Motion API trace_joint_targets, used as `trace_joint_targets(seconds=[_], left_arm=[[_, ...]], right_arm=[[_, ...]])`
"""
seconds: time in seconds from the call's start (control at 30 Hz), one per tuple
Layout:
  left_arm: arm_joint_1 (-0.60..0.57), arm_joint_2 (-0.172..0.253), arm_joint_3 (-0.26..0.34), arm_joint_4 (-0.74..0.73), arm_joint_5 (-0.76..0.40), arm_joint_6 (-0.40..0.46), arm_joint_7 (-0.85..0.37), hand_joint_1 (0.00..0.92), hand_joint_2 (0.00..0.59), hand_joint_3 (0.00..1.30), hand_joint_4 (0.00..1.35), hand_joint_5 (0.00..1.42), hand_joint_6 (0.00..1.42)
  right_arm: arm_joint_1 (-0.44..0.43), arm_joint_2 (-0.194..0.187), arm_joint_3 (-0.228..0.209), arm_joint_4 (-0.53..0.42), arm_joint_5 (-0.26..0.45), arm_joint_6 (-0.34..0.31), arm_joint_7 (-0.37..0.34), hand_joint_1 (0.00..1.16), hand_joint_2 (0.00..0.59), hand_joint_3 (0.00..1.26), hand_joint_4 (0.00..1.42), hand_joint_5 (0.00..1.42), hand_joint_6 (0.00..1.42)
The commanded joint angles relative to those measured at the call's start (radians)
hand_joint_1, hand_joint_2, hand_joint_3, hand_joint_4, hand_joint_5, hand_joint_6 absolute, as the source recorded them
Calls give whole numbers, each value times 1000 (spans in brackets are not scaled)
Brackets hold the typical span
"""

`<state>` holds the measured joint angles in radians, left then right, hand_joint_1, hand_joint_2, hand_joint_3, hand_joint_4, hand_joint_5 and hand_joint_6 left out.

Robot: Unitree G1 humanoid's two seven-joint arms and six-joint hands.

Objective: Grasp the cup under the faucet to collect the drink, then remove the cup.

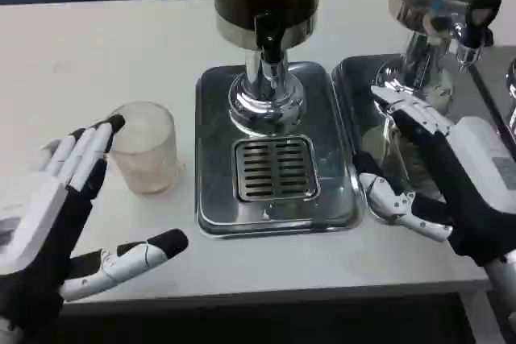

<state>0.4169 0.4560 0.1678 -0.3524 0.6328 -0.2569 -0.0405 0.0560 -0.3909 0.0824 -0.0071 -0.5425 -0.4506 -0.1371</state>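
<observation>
Left robot hand (56, 215) spread (beside cup (147, 147))

Bare table (97, 46) around cup (147, 149); faucet (270, 38) rightward.

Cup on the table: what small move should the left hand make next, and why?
Probably closing the left hand around the cup. Its fingers are spread beside the cup, which stands upright on the white table, left of the drip tray, not yet under the faucet.

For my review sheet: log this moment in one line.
cup: on table, left of drip tray | left hand: open beside cup | right hand: open, waiting
</observation>
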Motion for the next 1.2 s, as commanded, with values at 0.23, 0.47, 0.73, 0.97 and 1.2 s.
trace_joint_targets(seconds=[0.23, 0.47, 0.73, 0.97, 1.2], left_arm=[[-6, 6, -5, -9, -6, 5, -6, 0, 49, 0, 0, 0, 0], [-12, 9, -8, -4, -5, 2, -7, 0, 50, 0, 0, 0, 0], [-10, 6, -4, -6, -5, 6, -4, 0, 50, 0, 0, 0, 0], [-3, 19, 21, 11, -33, -10, -4, 0, 50, 0, 0, 0, 0], [-10, 32, 19, 22, -42, -17, -3, 0, 50, 0, 0, 0, 0]], right_arm=[[-8, 5, -10, 2, 4, -12, -23, 424, 444, 187, 163, 147, 259], [-6, 7, -9, 3, 2, -11, -28, 426, 444, 187, 164, 147, 263], [-3, 10, -7, -1, -1, -9, -31, 427, 444, 187, 164, 147, 264], [4, 36, 6, -25, -25, 11, -38, 429, 443, 197, 143, 157, 265], [14, 44, 4, -40, -34, 22, -39, 430, 443, 197, 142, 158, 269]])
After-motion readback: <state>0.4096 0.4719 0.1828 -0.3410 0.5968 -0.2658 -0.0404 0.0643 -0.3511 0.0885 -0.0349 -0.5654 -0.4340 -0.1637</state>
